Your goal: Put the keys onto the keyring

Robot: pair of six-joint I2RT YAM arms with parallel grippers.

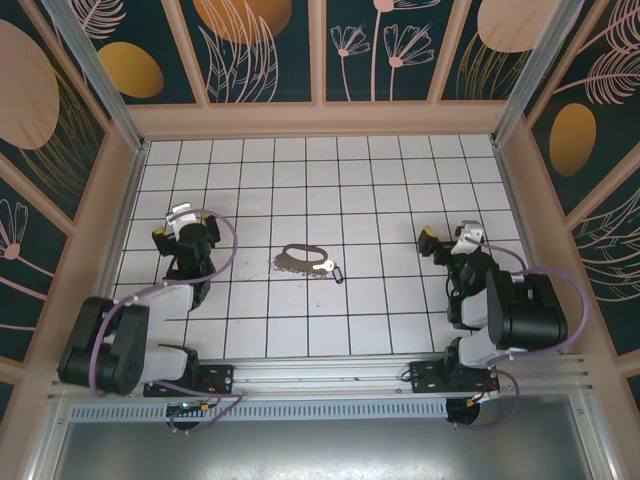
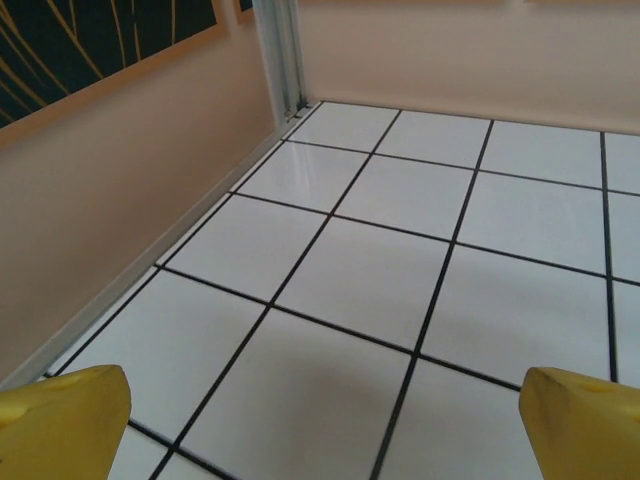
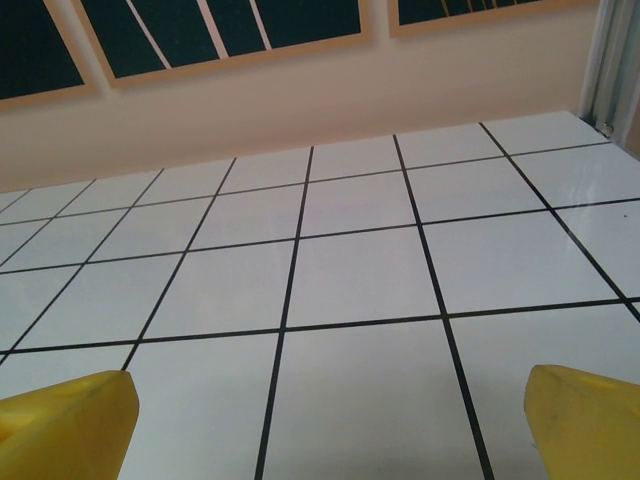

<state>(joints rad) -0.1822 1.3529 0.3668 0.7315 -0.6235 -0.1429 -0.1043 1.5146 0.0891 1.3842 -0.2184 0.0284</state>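
Top view: keyring (image 1: 298, 258) lay flat mid-table (image 1: 400, 170). Key (image 1: 322, 266) sat just beside its right edge; could not tell if touching. Both lay between left claw (image 1: 172, 226) and right claw (image 1: 447, 238), well apart from each.
Left wrist view: left claw (image 2: 322, 425) wide, yellow fingertips (image 2: 60, 425) at lower corners, white tiles between, peach wall (image 2: 100, 200) at left.
Right wrist view: right claw (image 3: 325, 420) wide, holding nothing, over tiles; dark panels (image 3: 220, 25) on far wall.
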